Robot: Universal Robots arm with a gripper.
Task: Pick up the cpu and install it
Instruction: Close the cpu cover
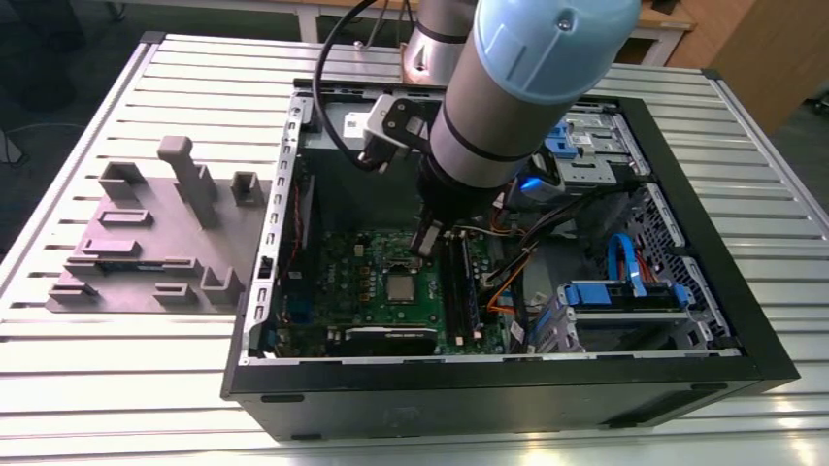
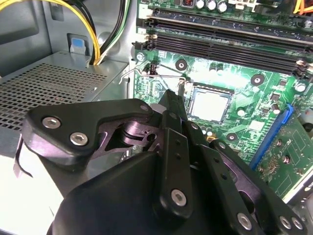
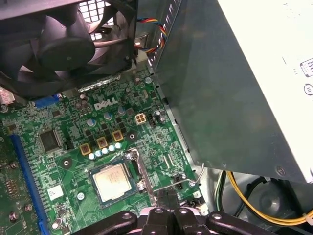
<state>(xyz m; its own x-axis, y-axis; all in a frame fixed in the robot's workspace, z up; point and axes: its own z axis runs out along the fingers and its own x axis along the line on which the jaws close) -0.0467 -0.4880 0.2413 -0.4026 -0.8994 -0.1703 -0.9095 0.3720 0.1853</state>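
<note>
The cpu (image 1: 403, 287), a small square chip with a silvery top, lies flat in its socket on the green motherboard (image 1: 349, 267) inside the open computer case. It also shows in both wrist views (image 2: 209, 105) (image 3: 112, 181). My gripper (image 1: 421, 243) hangs just above the board beside the socket, apart from the chip. Its two narrow black fingers are shut together with nothing between them (image 2: 171, 96) (image 3: 169, 194). The tips stand close to the socket's thin wire lever (image 3: 190, 180) (image 2: 161, 72); contact cannot be told.
A large grey power supply box (image 3: 230, 83) rises right beside the gripper, with yellow cables (image 3: 259, 208) under it. Long black memory sticks (image 2: 220, 41) run along the socket's other side. A black fan (image 3: 54, 44), blue cables (image 1: 628, 262) and a grey fixture (image 1: 155, 238) on the slatted table are nearby.
</note>
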